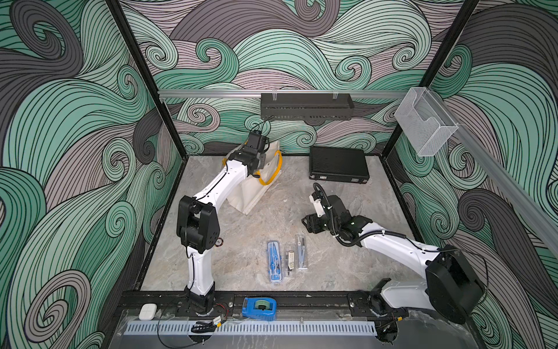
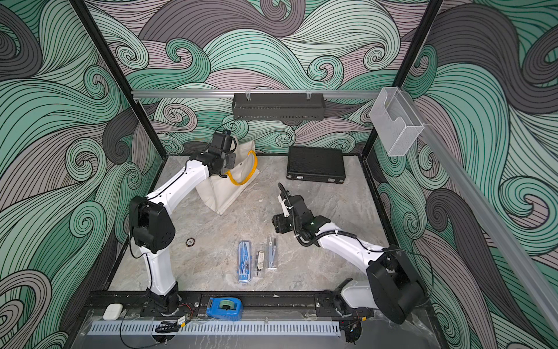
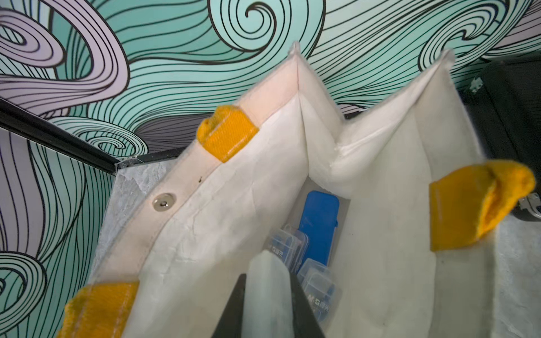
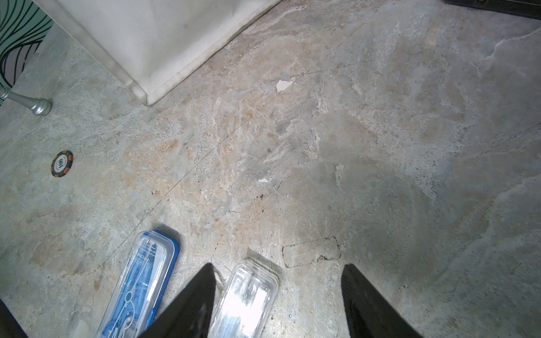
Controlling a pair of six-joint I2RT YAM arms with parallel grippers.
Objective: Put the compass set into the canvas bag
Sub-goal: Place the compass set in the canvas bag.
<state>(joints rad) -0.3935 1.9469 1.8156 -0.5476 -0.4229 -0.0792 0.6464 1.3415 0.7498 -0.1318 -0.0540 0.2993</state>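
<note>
Left gripper (image 3: 268, 281) holding a case over the off-white canvas bag (image 1: 247, 196), yellow handles (image 1: 280, 165), mouth open, far left, cases (image 3: 319, 219) inside, right gripper (image 4: 278, 266) spread above a clear compass set (image 4: 246, 298) near centre, blue-backed compass set (image 4: 146, 278) just left of it

Teal swirl walls, marbled table, off-white bag.
Walls (image 1: 75, 121): teal, mauve and grey swirls, thin black lines. Table (image 1: 256, 229): marbled grey-beige, white chips. Bag (image 1: 250, 193): off-white; handles (image 1: 273, 176) yellow. Hard case (image 1: 338, 167): black. Compass case (image 1: 274, 261): blue, clear lid. Slim cases (image 1: 302, 252): clear. Tape dispenser (image 1: 259, 307): blue, green roll. Arms (image 1: 217, 184): white, black joints. Chip (image 4: 62, 163): black, orange, white centre.
</note>
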